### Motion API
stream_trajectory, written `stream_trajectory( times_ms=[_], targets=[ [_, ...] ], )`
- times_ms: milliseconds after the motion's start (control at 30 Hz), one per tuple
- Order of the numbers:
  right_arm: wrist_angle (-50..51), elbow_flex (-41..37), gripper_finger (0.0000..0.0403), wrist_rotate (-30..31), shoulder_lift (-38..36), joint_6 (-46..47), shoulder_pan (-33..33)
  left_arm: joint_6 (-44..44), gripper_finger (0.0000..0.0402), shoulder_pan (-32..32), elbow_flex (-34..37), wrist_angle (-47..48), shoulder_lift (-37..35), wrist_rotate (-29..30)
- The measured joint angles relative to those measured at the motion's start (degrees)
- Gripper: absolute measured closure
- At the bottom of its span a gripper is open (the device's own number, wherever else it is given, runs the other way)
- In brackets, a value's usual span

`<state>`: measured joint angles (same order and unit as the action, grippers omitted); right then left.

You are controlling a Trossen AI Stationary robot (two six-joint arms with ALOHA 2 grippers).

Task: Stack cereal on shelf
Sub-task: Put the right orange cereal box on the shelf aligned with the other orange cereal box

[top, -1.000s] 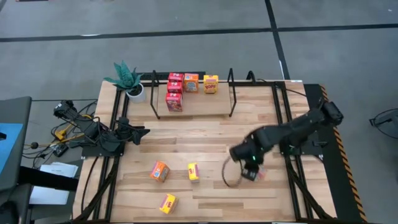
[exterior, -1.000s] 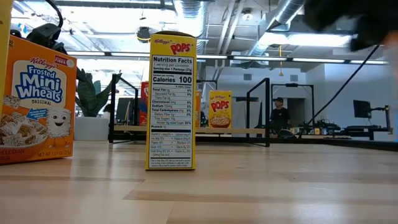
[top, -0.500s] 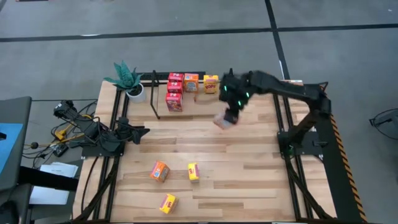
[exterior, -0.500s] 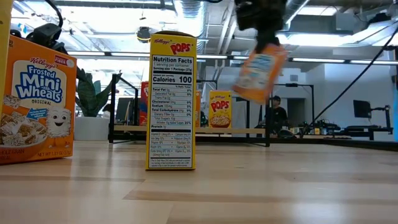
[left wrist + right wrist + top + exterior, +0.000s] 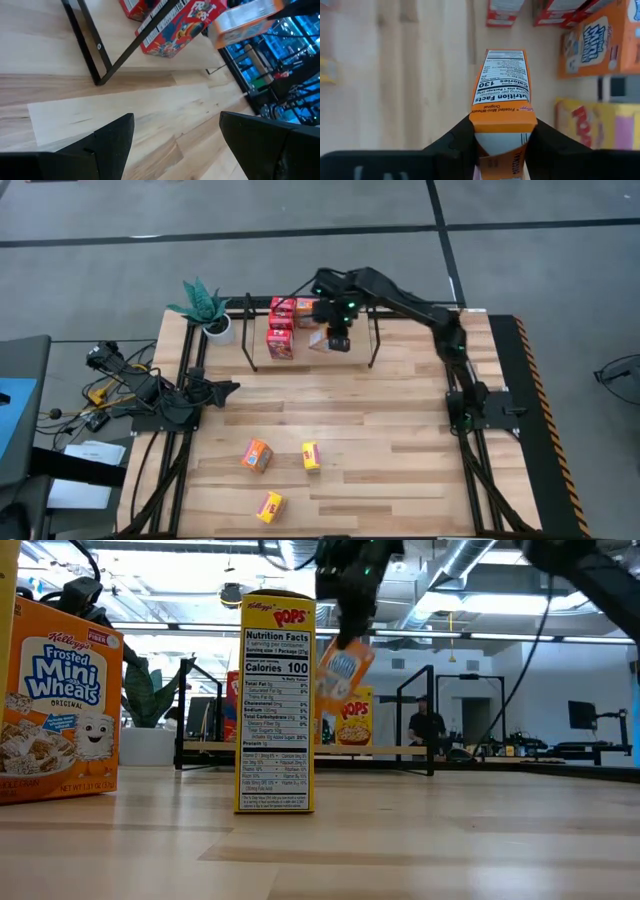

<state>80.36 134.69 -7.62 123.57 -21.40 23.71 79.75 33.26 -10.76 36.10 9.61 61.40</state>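
My right gripper (image 5: 336, 332) hangs over the shelf (image 5: 372, 340) at the table's far edge, shut on an orange cereal box (image 5: 320, 341). In the low view that box (image 5: 345, 665) hangs tilted above the shelf. Three red boxes (image 5: 280, 327) and an orange one (image 5: 305, 308) stand on the shelf's wooden base. An orange box (image 5: 258, 455) and two yellow ones (image 5: 311, 457) (image 5: 270, 506) rest on the table near its front edge. My left gripper (image 5: 228, 390) waits open at the table's left side. My right gripper pinches the orange box's upper end (image 5: 503, 127) between its two fingers (image 5: 461, 142), one on each broad face. The fingers come from above, slanting down. The box hangs below them, tilted and lifted clear of the shelf and table, its nutrition panel (image 5: 503, 75) toward the wrist camera.
A white potted plant (image 5: 207, 310) stands at the shelf's left end. Cables and gear (image 5: 110, 380) lie off the table's left edge. In the low view an upright yellow box (image 5: 278, 705) and an orange box (image 5: 55, 710) stand close in front.
My right gripper has swung from the table's near right side up and across to the far edge, over the shelf, turning as it went. The orange box has gone with it, lifted clear and hanging tilted below the fingers.
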Motion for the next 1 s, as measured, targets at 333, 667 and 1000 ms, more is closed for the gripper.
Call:
stream_trajectory(
  times_ms=[333, 667, 1000],
  targets=[
    [-1.3, -1.3, 0.0241, 6.0, 5.0, -7.7, -0.3, 2.1, 0.0116, 0.0, 0.0, 0.0, 0.0, 2.5],
    [-4.6, -0.3, 0.0209, 7.8, 5.2, -10.3, -0.3, 2.2, 0.0116, 0.0, 0.0, 0.0, 0.0, 5.5],
    [-6.4, 0.3, 0.0142, 7.8, 5.2, -10.6, 0.1, 2.2, 0.0116, 0.0, 0.0, 0.0, 0.0, 6.8]
  ],
)
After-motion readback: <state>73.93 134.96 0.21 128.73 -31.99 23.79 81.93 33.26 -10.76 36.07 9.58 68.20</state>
